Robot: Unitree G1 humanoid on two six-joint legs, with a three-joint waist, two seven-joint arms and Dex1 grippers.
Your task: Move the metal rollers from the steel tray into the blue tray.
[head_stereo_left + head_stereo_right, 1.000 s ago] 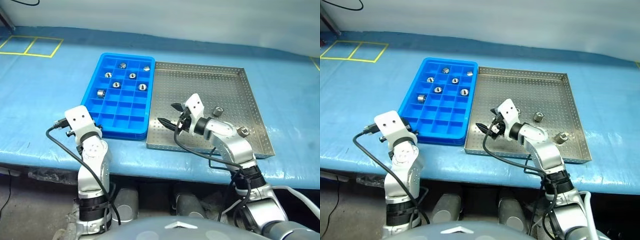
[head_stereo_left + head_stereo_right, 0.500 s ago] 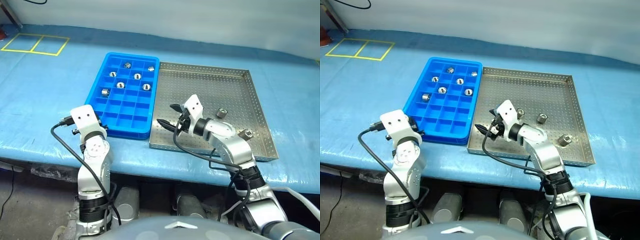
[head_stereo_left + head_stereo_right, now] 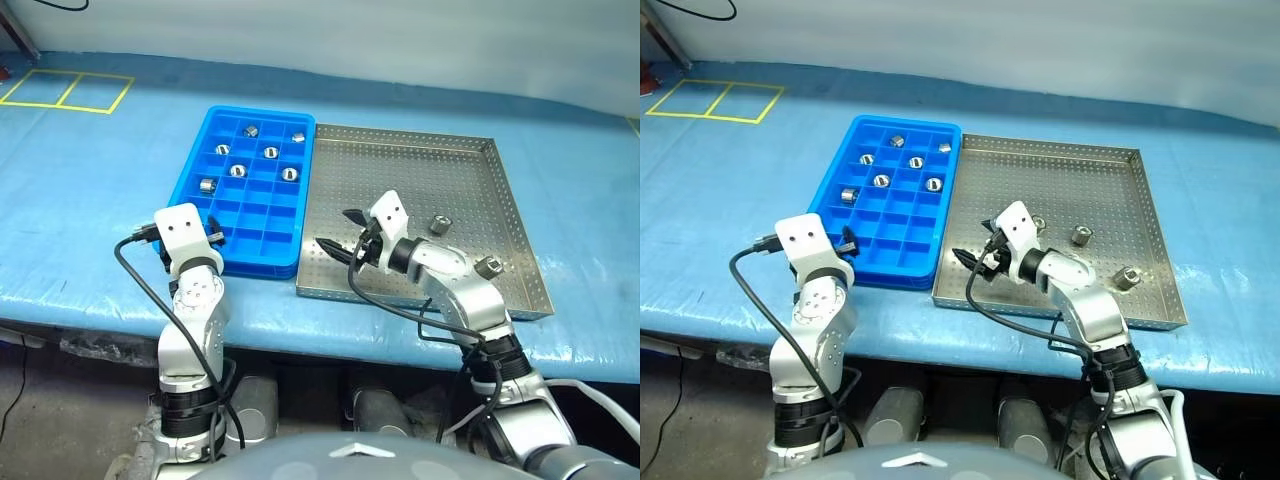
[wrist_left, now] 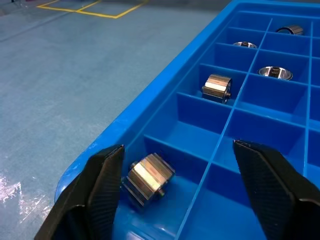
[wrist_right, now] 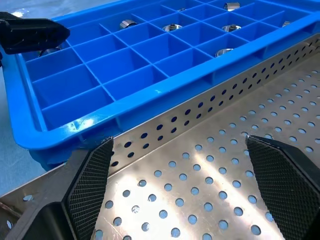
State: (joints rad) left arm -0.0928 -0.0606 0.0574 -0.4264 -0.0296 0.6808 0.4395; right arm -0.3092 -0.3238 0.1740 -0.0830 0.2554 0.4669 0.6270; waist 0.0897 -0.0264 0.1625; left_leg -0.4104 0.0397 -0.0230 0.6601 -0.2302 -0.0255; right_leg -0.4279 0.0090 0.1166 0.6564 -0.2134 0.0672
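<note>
Left end effector (image 4: 175, 185): released, fingers apart over the blue tray's (image 3: 190, 180) near corner cell, a metal roller (image 4: 147, 178) lying there.
Right end effector (image 5: 187, 185): released, above the steel tray (image 3: 470, 180).
Other rollers: three visible on the steel tray.

Bright, even overhead light, sheen on the steel tray (image 3: 420, 170).

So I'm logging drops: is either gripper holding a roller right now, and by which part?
No. The left gripper stands open, its roller lying free in a blue tray compartment. The right gripper is open over the steel tray.
</note>
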